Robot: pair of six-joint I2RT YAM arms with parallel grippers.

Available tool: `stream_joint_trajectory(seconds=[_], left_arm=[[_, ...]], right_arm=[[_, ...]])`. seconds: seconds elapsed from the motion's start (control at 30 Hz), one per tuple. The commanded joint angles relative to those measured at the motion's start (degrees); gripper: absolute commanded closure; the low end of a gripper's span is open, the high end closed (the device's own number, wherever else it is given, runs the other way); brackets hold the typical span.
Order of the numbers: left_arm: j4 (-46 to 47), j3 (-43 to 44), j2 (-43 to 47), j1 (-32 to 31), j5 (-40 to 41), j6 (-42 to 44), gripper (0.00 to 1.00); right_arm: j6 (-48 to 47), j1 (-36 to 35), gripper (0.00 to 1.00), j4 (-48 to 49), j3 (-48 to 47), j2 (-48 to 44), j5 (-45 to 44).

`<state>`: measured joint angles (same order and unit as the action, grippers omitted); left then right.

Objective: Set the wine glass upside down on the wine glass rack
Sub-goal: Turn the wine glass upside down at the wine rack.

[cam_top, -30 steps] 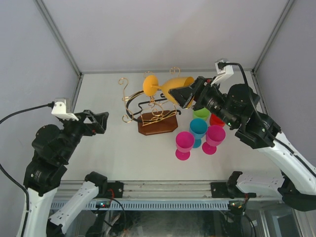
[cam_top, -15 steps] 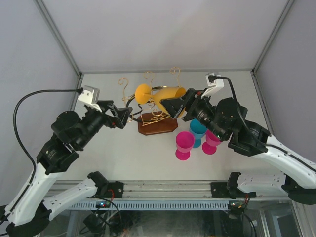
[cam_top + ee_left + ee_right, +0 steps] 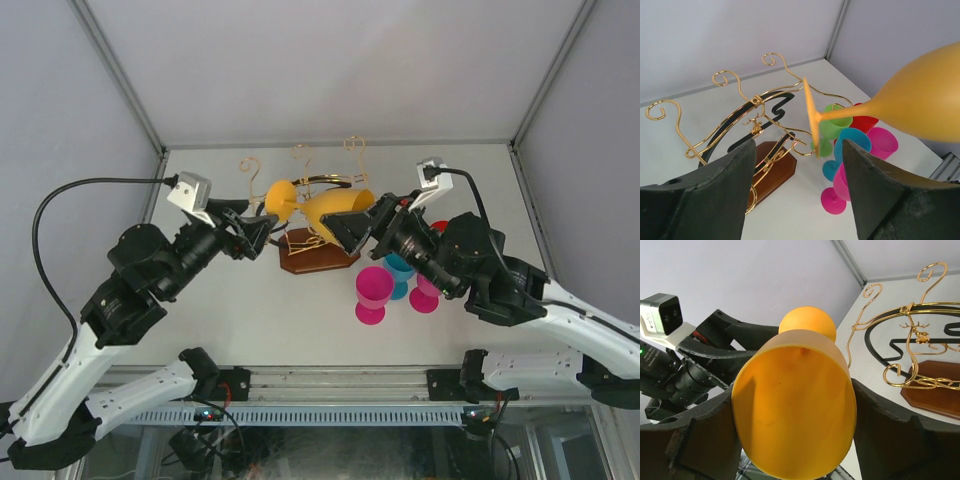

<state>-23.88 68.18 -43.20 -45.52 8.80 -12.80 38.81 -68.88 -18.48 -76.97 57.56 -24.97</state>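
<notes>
Over the wine glass rack [image 3: 322, 257], the right fingers [image 3: 890, 440] gripped the orange wine glass [image 3: 330, 208] by its bowl, held sideways with its foot leftward. Near that foot, the left fingers [image 3: 705, 200] stood wide, not touching. Probable step: handover; next, closing on the edge of the foot.

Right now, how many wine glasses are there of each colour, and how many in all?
orange wine glass: 1
pink wine glasses: 2
blue wine glass: 1
green wine glass: 1
red wine glass: 1
Total: 6
</notes>
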Motion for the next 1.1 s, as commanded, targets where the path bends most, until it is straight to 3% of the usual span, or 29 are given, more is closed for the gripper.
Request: stream_joint_trajectory(seconds=[0.0, 0.37, 0.5, 0.67, 0.73, 0.87, 1.07], left_arm=[[2.63, 0.11, -0.81, -1.15, 2.39, 1.81, 0.29], [2.74, -0.24, -1.58, -1.24, 4.13, 2.03, 0.51], [3.08, -0.37, -1.71, -1.24, 3.92, 1.89, 0.64], [3.22, -0.44, -1.39, -1.24, 3.32, 1.72, 0.92], [3.14, -0.58, -1.08, -1.24, 3.0, 1.8, 0.96], [2.81, -1.07, -0.26, -1.25, 3.09, 2.57, 1.0], [0.15, -1.13, 1.83, -1.24, 4.83, 5.38, 1.0]], right_arm=[[0.79, -1.22, 0.48, 4.37, -0.2, -0.17, 1.3], [1.05, -2.91, 0.48, 5.21, 0.81, -0.69, 2.52], [0.94, -3.01, 0.47, 5.09, 1.24, -0.78, 2.52], [0.7, -3.01, 0.46, 4.29, 1.55, -0.74, 2.61], [0.61, -3.01, 0.45, 4.3, 1.58, -0.78, 2.76], [0.07, -2.89, 0.37, 4.29, 1.56, -0.91, 3.36], [-1.18, -1.08, 0.14, 2.01, 1.56, -2.4, 4.34]])
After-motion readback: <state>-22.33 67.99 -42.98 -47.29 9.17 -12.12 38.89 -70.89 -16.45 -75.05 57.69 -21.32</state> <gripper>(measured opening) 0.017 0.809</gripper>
